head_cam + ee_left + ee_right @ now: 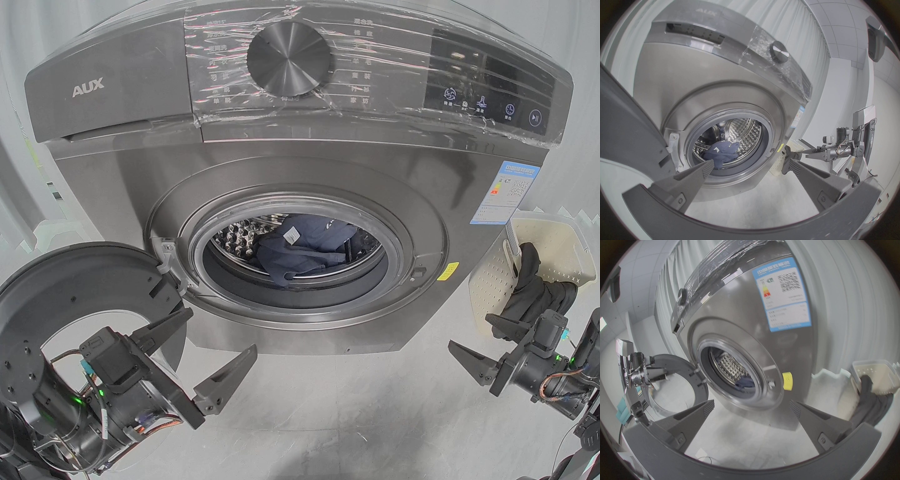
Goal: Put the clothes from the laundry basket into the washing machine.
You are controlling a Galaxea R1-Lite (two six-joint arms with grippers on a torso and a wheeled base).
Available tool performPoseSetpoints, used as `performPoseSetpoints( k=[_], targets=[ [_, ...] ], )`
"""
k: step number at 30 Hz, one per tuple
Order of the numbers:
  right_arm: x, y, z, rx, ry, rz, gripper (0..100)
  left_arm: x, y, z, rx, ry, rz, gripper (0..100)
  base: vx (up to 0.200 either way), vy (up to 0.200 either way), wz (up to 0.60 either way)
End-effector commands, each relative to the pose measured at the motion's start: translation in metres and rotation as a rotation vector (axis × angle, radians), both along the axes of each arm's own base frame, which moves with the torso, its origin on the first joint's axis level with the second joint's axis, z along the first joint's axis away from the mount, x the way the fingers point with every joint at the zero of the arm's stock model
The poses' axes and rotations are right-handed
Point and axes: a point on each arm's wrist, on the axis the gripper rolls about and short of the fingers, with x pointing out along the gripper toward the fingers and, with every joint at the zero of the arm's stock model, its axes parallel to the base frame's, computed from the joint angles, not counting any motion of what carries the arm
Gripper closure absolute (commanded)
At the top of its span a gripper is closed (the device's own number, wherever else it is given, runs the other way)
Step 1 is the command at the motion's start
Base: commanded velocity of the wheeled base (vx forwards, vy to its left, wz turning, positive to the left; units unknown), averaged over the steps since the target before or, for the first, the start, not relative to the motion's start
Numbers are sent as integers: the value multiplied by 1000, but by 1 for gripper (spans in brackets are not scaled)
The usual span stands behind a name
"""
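A navy fabric garment sits loaded. The left gripper and right gripper gape empty. Black clothing draped over the cream plastic basket probably needs grasping next.

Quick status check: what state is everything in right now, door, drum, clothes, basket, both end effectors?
Washer door: swung open.
Drum: holds one garment.
Navy garment: inside the drum, near the opening.
Laundry basket: on the floor beside the machine, not yet emptied.
Black garment: draped over the basket's rim.
Left end effector: open, empty.
Right end effector: open, empty, near the basket.
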Motion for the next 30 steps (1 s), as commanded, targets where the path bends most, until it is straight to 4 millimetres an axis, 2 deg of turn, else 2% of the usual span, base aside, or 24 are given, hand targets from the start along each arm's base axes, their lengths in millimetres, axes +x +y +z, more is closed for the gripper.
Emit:
performPoseSetpoints(
  k=[1,7,9,21,28,30],
  targets=[
    [-27,-22,10,5,-9,-46,0,-18,20,6,-12,-45,15,0,0,0,0],
    [-57,-36,12,-8,-4,-55,0,-21,31,12,-14,-82,64,0,0,0,0],
    [-71,-45,12,-13,-11,-92,0,-19,35,11,16,-80,112,0,0,-200,0],
    [-92,-61,10,-4,-43,-207,0,-20,36,12,15,-82,147,0,0,-200,0],
    [-109,-66,4,0,-56,-221,0,-32,52,19,4,-101,175,0,0,-200,0],
    [-117,-69,1,0,-61,-249,0,-43,61,19,15,-85,175,0,0,0,0]
  ],
)
